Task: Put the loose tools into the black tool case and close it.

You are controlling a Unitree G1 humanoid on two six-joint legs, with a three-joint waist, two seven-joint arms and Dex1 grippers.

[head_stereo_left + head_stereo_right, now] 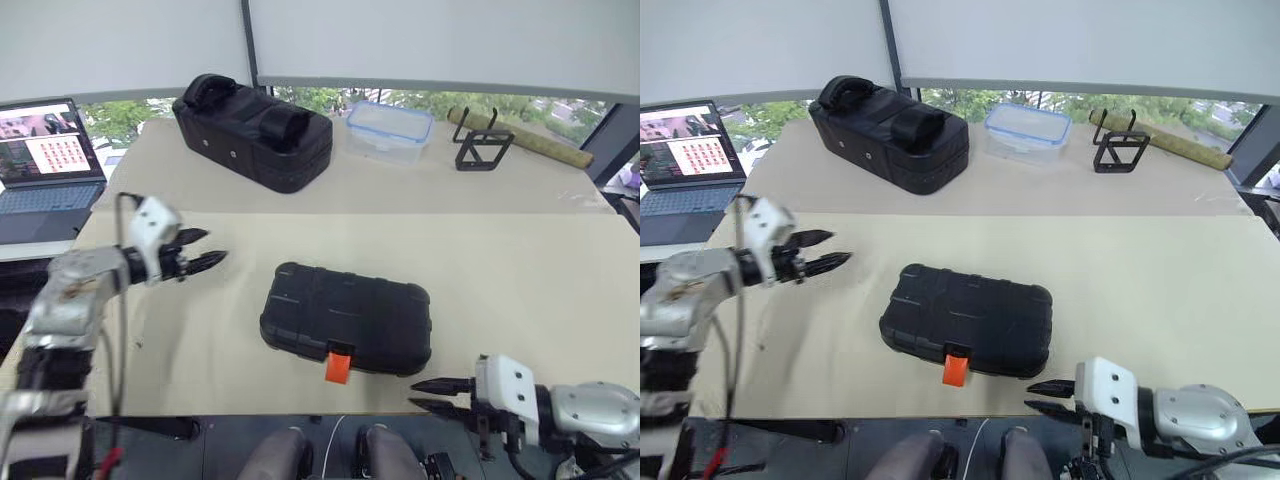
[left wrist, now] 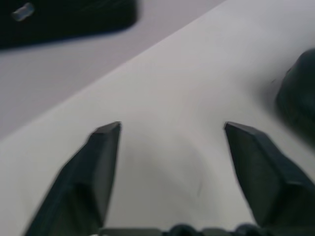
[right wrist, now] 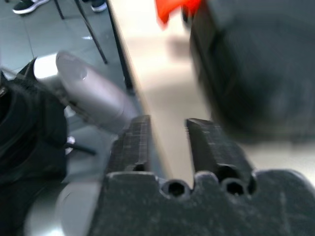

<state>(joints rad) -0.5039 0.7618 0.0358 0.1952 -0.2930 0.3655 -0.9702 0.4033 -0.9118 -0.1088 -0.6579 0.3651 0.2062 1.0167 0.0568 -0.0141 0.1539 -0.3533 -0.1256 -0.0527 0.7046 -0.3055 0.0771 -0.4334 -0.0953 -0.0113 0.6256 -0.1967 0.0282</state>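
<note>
Both grippers hang free over the table [image 1: 520, 290] in the left eye view. Left gripper [image 1: 212, 250] points toward the black tool case [image 1: 346, 318] with its two fingers parted and nothing between them, well apart from the case. Right gripper [image 1: 428, 395] sits at the near table edge, just beside the case's front corner, fingers a narrow gap apart and empty. That case lies flat and closed at the middle of the table, its orange latch [image 1: 338, 364] hanging at the front edge. Behind it stand a black fabric bag [image 1: 252, 131], zipped, and a clear blue-rimmed box [image 1: 389, 131] with its lid on; what they contain cannot be told. A laptop [image 1: 45, 165] sits open on the far left.

From the right eye the scene reads the same.

Through the left wrist, the fingers [image 2: 93, 167] stand wide over bare table, the case's rounded edge off to one side.

Through the right wrist, the fingers [image 3: 133, 142] are close together with a slim gap, gripping nothing, the case and its latch blurred just beyond.
</note>
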